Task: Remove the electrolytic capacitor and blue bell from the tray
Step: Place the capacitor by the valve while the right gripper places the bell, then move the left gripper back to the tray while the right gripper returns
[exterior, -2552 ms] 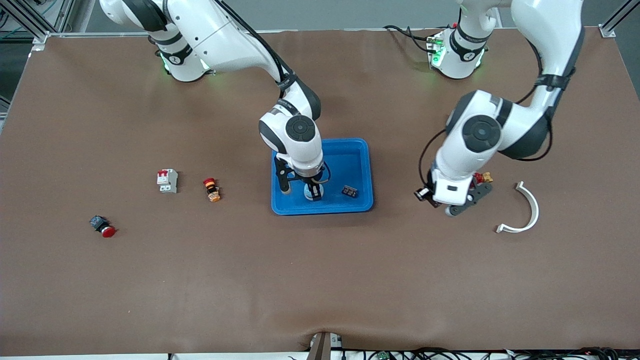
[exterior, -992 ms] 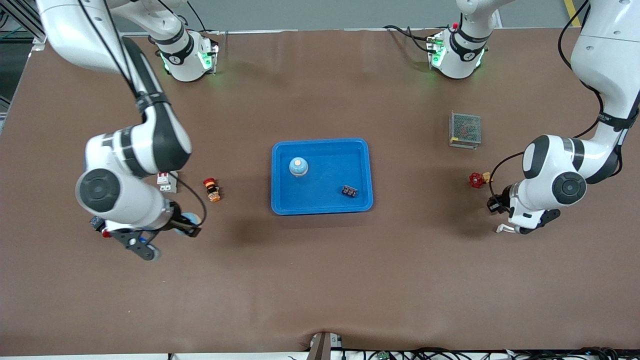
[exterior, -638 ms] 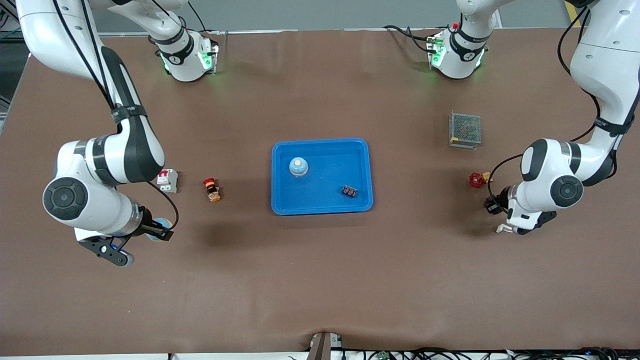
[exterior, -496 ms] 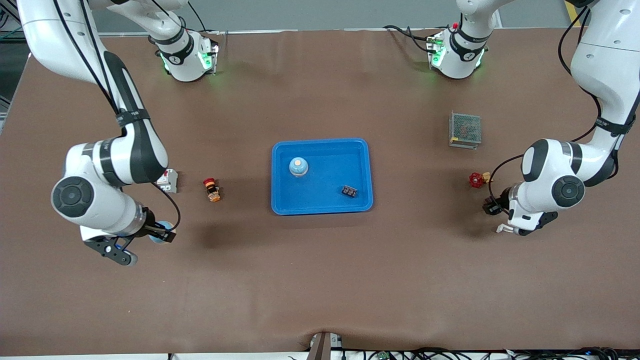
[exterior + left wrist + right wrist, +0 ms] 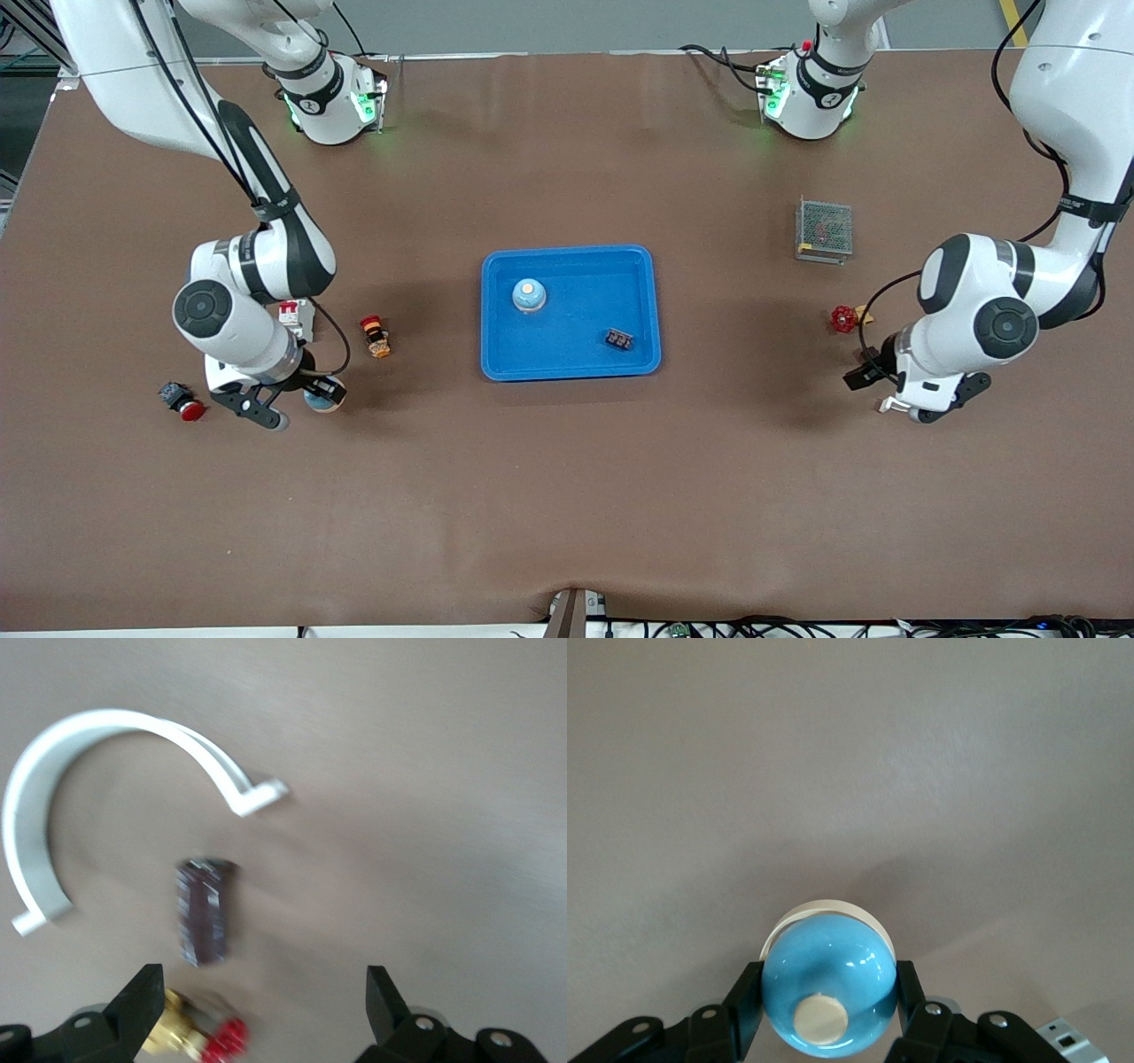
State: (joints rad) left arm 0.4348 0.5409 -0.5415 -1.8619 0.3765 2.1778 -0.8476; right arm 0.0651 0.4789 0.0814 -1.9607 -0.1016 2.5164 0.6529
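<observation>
My right gripper (image 5: 301,400) is shut on a blue bell (image 5: 321,403), low over the table toward the right arm's end. In the right wrist view the bell (image 5: 824,979) sits between both fingers (image 5: 744,997). My left gripper (image 5: 921,403) is open and empty over the table toward the left arm's end. In the left wrist view (image 5: 263,1010) a dark rectangular capacitor (image 5: 202,911) lies just ahead of the open jaws; it is hidden in the front view. The blue tray (image 5: 567,368) holds another blue bell (image 5: 527,295) and a small dark part (image 5: 619,339).
A white curved bracket (image 5: 80,788) and a red valve (image 5: 842,319) lie beside the capacitor. A mesh box (image 5: 824,230) stands farther back. A white-and-red breaker (image 5: 297,319), an orange button (image 5: 376,337) and a red push button (image 5: 182,403) lie near the right gripper.
In the last half second my right gripper has carried the bell toward the tray. My left gripper has shifted slightly toward the middle of the table.
</observation>
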